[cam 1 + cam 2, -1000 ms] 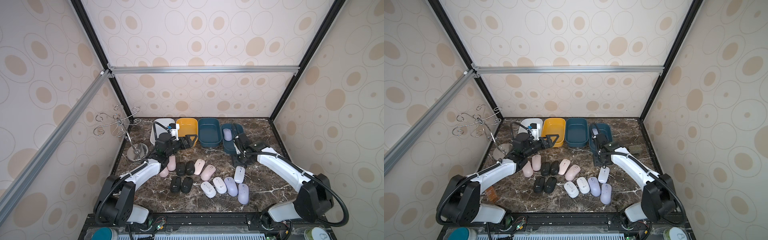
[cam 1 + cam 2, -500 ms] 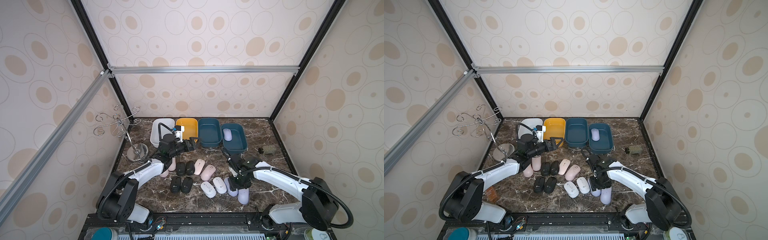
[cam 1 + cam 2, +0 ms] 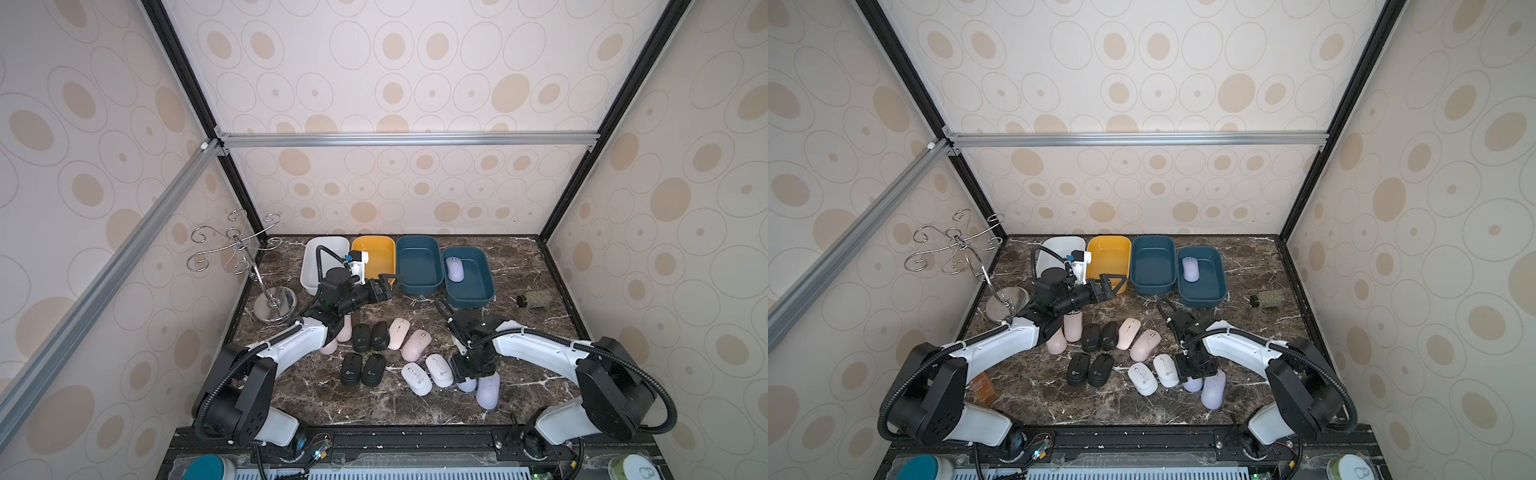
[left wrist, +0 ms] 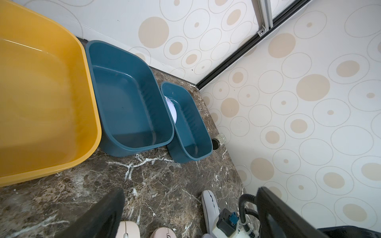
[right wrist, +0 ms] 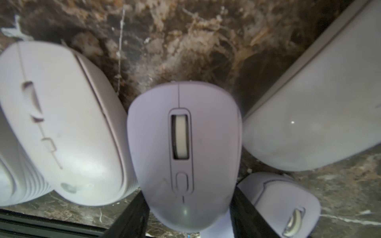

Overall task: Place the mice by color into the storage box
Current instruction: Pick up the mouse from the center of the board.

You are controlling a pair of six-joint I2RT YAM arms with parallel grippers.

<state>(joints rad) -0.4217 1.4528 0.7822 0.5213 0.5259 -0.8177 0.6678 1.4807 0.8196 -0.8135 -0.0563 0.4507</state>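
Observation:
My right gripper (image 3: 471, 374) points down at the near mice, shut on a lavender mouse (image 5: 183, 148) whose sides touch both black fingers (image 5: 127, 222). A white mouse (image 5: 61, 123) and another lavender mouse (image 3: 488, 390) flank it. One lavender mouse (image 3: 454, 268) lies in the right teal box (image 3: 486, 291). White (image 3: 309, 270), yellow (image 3: 386, 249) and teal (image 3: 417, 282) boxes hold none. Pink mice (image 3: 416, 345) and black mice (image 3: 360, 337) lie in rows mid-table. My left gripper (image 3: 386, 286) hovers open before the yellow box, holding nothing.
A metal hook stand (image 3: 274, 303) rises at the table's left edge. A small green jar (image 3: 534, 300) lies on its side at the right. Two pink mice (image 3: 345, 332) sit partly under my left arm. A white mouse (image 4: 208, 206) lies beneath my right arm.
My right gripper came back from the right teal box, where it left a lavender mouse, and dropped onto the near lavender mouse. The left gripper barely moved.

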